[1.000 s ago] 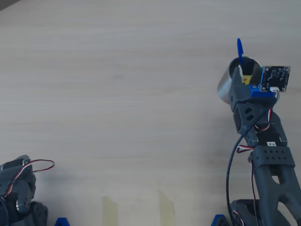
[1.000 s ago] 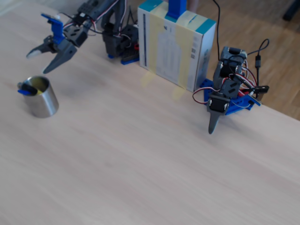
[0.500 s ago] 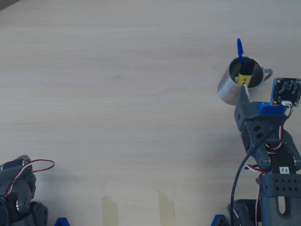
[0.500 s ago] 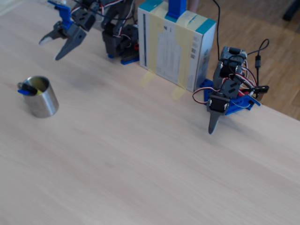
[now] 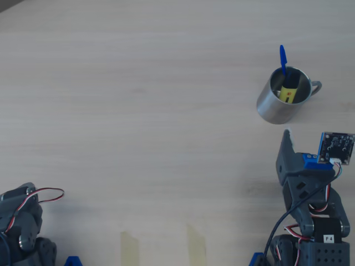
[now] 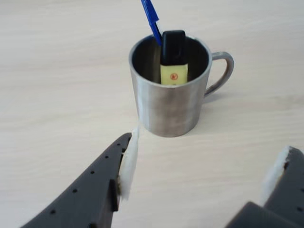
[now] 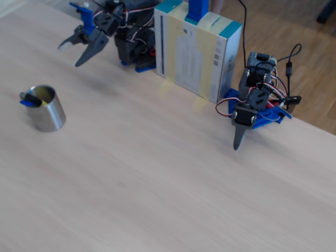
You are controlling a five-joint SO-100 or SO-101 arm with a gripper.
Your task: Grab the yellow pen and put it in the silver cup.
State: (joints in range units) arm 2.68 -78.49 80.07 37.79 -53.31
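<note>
The yellow pen (image 6: 173,73) stands black cap up inside the silver cup (image 6: 168,111), leaning on its far wall beside a thin blue pen (image 6: 151,16). From above, the yellow pen (image 5: 287,93) shows inside the cup (image 5: 266,108), whose handle points right. My gripper (image 6: 206,152) is open and holds nothing, its two fingers spread wide on the near side of the cup, apart from it. The overhead view has the gripper (image 5: 302,141) below the cup. In the fixed view the gripper (image 7: 72,55) hangs in the air, up and to the right of the cup (image 7: 50,115).
A second arm (image 7: 252,105) rests at the right of the fixed view, gripper tip down on the table; it sits at bottom left from above (image 5: 19,221). A white and teal box (image 7: 197,50) stands at the table's back edge. Tape strips (image 5: 130,246) lie near the overhead view's bottom edge.
My gripper has drawn back from above the cup toward the arm's base, open all the while. The yellow pen stays in the cup, which has not moved.
</note>
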